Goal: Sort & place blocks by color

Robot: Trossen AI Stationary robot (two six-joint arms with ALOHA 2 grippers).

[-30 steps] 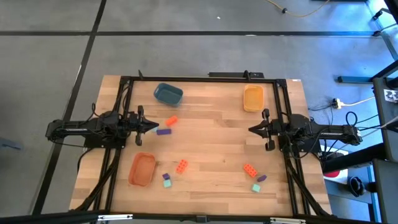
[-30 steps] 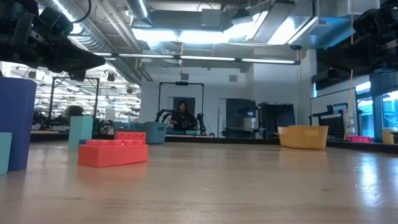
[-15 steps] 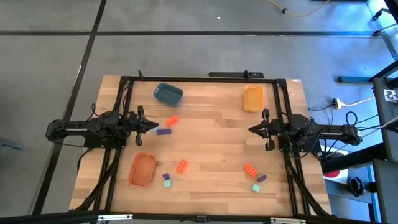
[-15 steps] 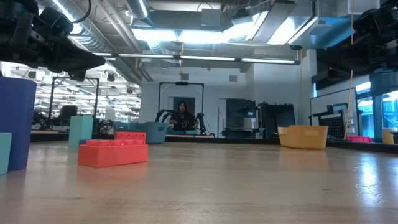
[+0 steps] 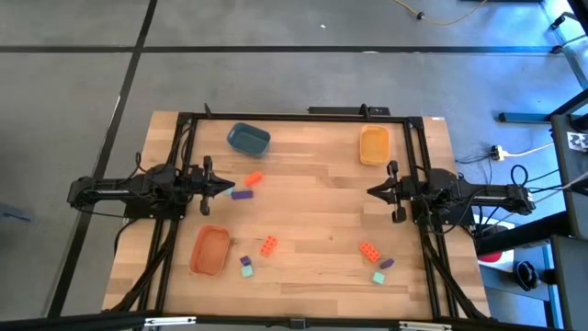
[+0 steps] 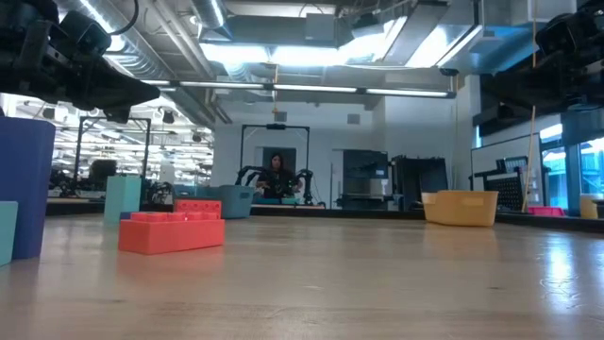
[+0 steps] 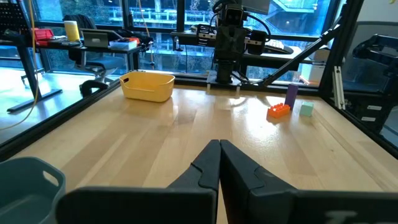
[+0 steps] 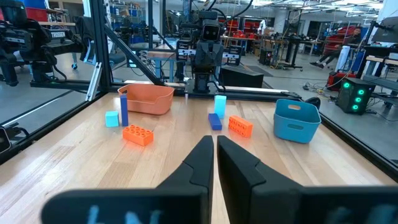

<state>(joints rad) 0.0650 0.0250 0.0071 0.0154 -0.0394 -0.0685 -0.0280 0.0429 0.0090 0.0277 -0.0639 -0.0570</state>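
Note:
Small blocks lie or stand on the wooden table. Near the left gripper (image 5: 226,188) are an orange block (image 5: 254,178) and a purple one (image 5: 242,194). Toward the near edge are an orange block (image 5: 268,245) with a purple (image 5: 244,261) and a teal block (image 5: 246,271), and an orange block (image 5: 369,250) with a purple (image 5: 387,263) and a teal block (image 5: 378,277). The right gripper (image 5: 372,191) hovers at the right side. Both grippers are shut and hold nothing, as the left wrist view (image 7: 219,149) and the right wrist view (image 8: 214,146) show.
A dark blue bowl (image 5: 248,139) stands at the far left, a yellow bowl (image 5: 374,144) at the far right, an orange bowl (image 5: 209,250) at the near left. Black frame rails (image 5: 303,117) border the table. Bare wood lies between the arms. A person (image 6: 276,174) sits far behind.

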